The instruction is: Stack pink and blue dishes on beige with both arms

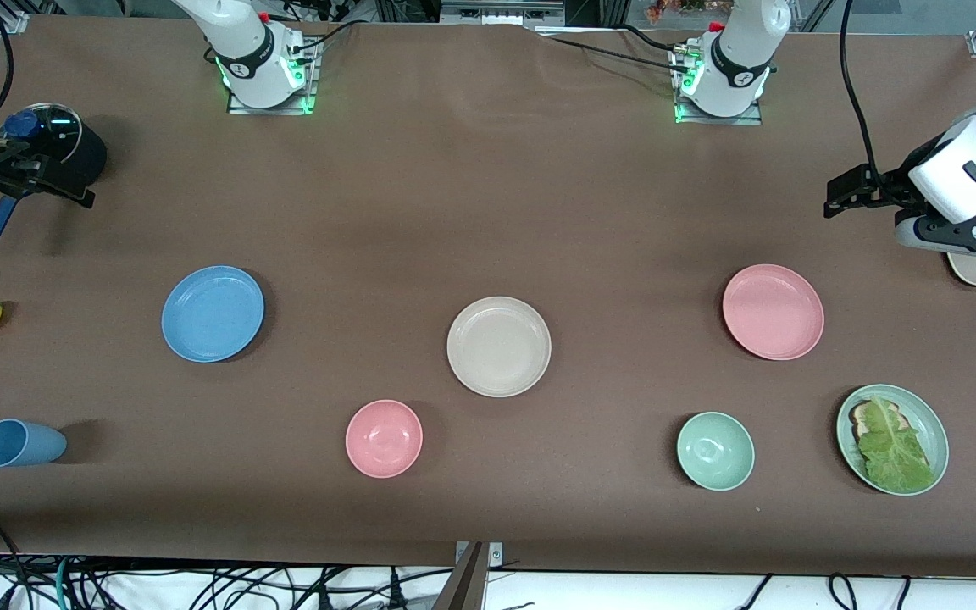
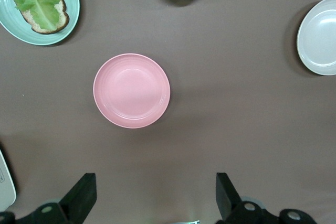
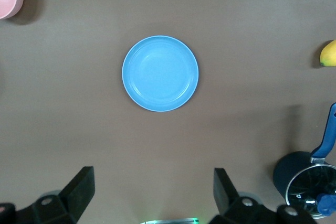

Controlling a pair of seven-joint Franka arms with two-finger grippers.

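Both grippers hang empty with fingers spread wide, the left gripper (image 2: pixel 152 198) over the table near the pink plate (image 2: pixel 132 90), the right gripper (image 3: pixel 152 198) near the blue plate (image 3: pixel 160 73), and the beige plate (image 1: pixel 498 346) lies between those two plates.

Beige plate (image 1: pixel 498 346) sits mid-table. The blue plate (image 1: pixel 213 313) is off toward the right arm's end and the pink plate (image 1: pixel 773 311) toward the left arm's end, all well apart. Right gripper (image 1: pixel 26 169) hangs over a dark pot (image 1: pixel 73 148), and the left gripper (image 1: pixel 837 195) is up by the table's edge.
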